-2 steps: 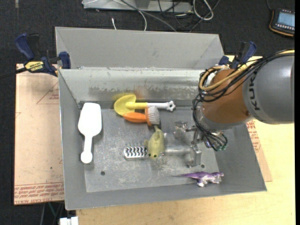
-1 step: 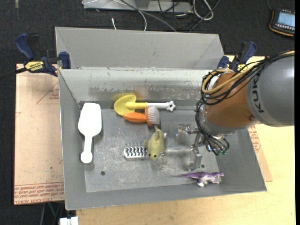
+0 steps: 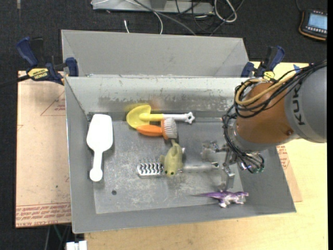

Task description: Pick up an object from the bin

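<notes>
Gripper [image 3: 220, 166] near purple toy [image 3: 227, 197], arm [image 3: 308, 108] lettered KU

**Free room and obstructions.** In the grey metal bin [image 3: 78, 139], open floor runs along the front, from the long white plastic scoop [image 3: 99, 145] by the left wall to the small purple toy lizard [image 3: 227, 197] at the front right. A yellow-green toy figure [image 3: 173, 159], touching a black-and-white ribbed piece [image 3: 150, 169], blocks mid-floor. A yellow plastic shovel [image 3: 138, 116], an orange-handled brush [image 3: 156, 130] and a thin white rod [image 3: 179, 117] crowd the rear wall. The arm's orange-covered wrist [image 3: 260, 124] overhangs the right side.
</notes>
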